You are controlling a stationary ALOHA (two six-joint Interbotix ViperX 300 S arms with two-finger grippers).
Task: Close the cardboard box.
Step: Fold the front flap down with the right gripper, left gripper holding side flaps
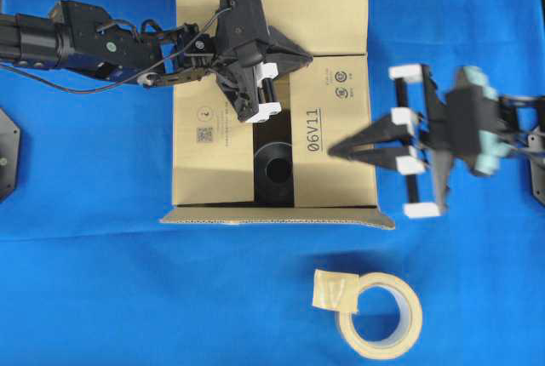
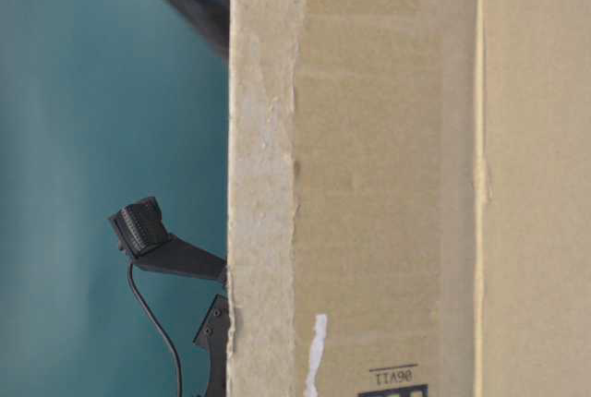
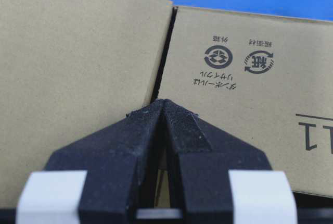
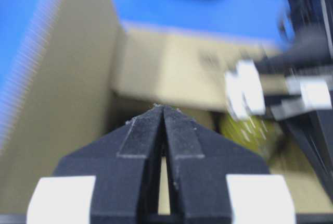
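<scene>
The brown cardboard box (image 1: pixel 336 128) sits mid-table, and it fills most of the table-level view (image 2: pixel 388 185). Its left flap (image 1: pixel 209 136) and its right flap, printed "06V11", lie folded inward. A dark gap (image 1: pixel 272 166) between them shows a black round object inside. The far flap (image 1: pixel 315 8) lies flat outward and the near flap (image 1: pixel 272 214) shows edge-on. My left gripper (image 1: pixel 308 60) is shut and empty, its tip over the seam between two panels (image 3: pixel 164 103). My right gripper (image 1: pixel 334 151), blurred, is shut and empty over the right flap, pointing into the box (image 4: pixel 164 108).
A roll of beige tape (image 1: pixel 381 315) lies on the blue cloth (image 1: pixel 102 281) in front of the box. A black mount (image 1: pixel 7 153) sits at the left edge. A yellow-green thing (image 4: pixel 250 130) shows inside the box. A black arm part (image 2: pixel 148 231) sticks out left of the box wall.
</scene>
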